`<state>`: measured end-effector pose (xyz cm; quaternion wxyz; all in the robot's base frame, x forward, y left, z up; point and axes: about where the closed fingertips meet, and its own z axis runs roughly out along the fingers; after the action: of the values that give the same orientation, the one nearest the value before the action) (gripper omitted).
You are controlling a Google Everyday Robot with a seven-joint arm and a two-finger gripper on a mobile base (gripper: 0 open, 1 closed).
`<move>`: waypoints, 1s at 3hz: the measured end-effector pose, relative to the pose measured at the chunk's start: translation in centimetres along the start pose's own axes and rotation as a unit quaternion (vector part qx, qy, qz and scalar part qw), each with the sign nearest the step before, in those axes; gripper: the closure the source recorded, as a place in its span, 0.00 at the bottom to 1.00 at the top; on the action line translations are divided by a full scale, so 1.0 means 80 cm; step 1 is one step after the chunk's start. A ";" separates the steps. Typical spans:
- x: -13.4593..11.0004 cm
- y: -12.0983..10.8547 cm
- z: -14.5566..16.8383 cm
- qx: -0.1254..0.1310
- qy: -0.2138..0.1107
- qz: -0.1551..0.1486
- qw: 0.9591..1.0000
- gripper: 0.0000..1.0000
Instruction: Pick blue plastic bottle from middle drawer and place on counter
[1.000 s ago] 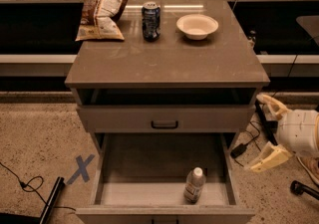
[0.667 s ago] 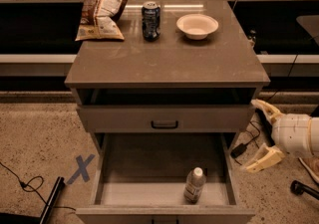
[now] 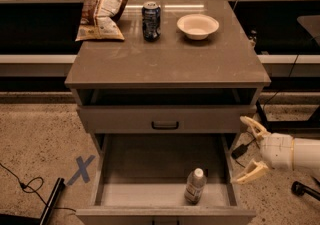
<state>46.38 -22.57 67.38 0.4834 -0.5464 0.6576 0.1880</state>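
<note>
The blue plastic bottle (image 3: 194, 186), clear with a white cap, stands upright on the floor of the open middle drawer (image 3: 162, 166), near its front right corner. My gripper (image 3: 251, 148) is to the right of the drawer, outside its right wall, level with it and apart from the bottle. Its two pale fingers (image 3: 253, 125) are spread wide and hold nothing. The counter (image 3: 170, 56) is the grey-brown top of the cabinet above.
On the counter's back edge lie a chip bag (image 3: 104, 3), a dark soda can (image 3: 151, 20) and a white bowl (image 3: 197, 26). A shallower drawer front with a black handle (image 3: 165, 125) sits above the open drawer. A blue X (image 3: 80, 170) and cables mark the floor at left.
My gripper has shifted slightly left and down, toward the drawer's right side. The bottle and the counter objects have not moved.
</note>
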 end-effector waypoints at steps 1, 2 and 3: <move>0.041 0.051 0.045 -0.038 -0.033 -0.010 0.999 0.00; 0.041 0.051 0.045 -0.038 -0.033 -0.010 0.999 0.00; 0.053 0.056 0.063 -0.043 -0.036 0.012 0.998 0.00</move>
<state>44.78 -19.45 60.26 0.4806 -0.5514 0.6375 0.2418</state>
